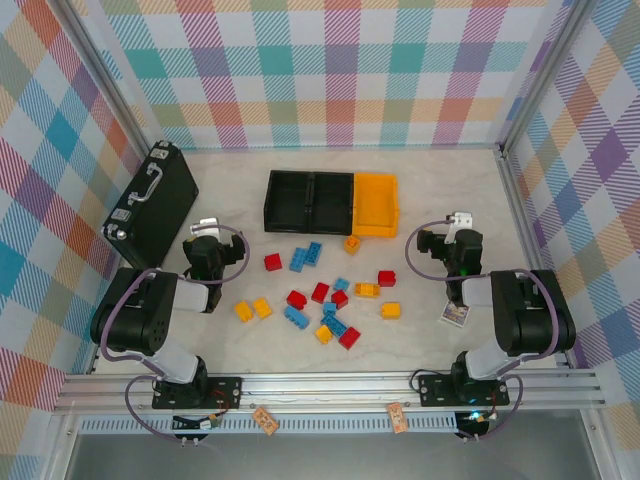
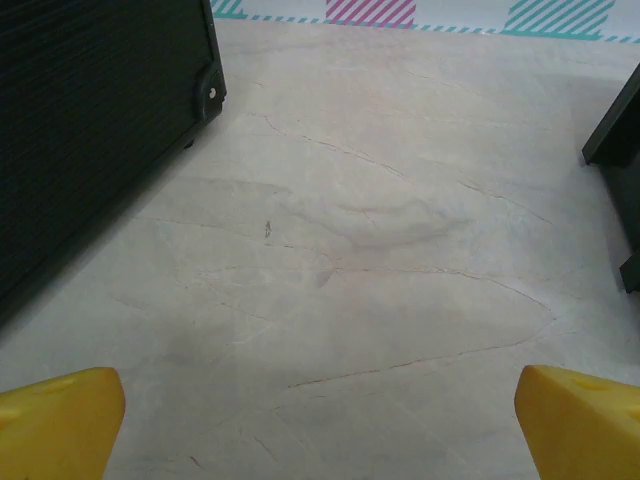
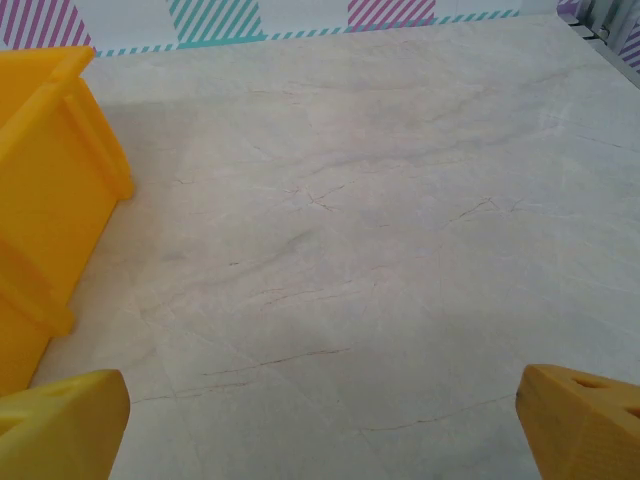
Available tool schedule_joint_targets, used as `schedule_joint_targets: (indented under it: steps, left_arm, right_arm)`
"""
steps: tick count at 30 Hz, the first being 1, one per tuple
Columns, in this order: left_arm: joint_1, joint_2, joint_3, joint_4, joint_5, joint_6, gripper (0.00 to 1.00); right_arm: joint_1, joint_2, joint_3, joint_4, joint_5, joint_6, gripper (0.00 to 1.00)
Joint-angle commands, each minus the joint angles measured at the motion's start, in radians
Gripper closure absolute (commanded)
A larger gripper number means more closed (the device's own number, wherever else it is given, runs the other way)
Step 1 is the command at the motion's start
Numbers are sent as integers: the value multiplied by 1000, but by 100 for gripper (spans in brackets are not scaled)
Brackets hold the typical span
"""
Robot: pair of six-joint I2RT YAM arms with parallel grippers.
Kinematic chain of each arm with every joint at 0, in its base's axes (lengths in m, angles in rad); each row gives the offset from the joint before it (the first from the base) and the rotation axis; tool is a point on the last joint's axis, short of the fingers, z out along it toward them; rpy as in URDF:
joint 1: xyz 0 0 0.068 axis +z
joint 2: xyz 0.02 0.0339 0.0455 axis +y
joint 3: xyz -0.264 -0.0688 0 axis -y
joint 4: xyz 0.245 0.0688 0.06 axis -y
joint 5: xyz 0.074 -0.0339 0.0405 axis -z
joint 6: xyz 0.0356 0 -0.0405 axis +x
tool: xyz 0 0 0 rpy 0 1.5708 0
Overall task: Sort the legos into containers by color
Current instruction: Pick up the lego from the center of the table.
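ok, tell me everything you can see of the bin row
Three open-top rectangular bins joined in a row: two black, one yellow-orange bin at the right end. Plastic by look, upright on the table toward the back, all empty. A yellow brick lies just before the yellow one; contact unclear.

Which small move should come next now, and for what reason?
Probably swing the right arm left and lower it over the yellow-orange brick lying just before the yellow bin. Its jaws stand open and hold nothing. That bin and the two black bins look empty, and this brick is nearest its matching bin.
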Motion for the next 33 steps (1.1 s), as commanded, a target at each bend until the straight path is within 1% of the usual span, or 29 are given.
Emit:
schedule_joint_targets:
  steps: [1,33]
  left_arm:
    - [13,-6,15,-3,12,8,0]
    - [14,-6,17,-4,11,7,0]
  right_arm:
    - [2,-8,7,18,-16,-6,1]
    - [2,-8,6,17,-16,-6,1]
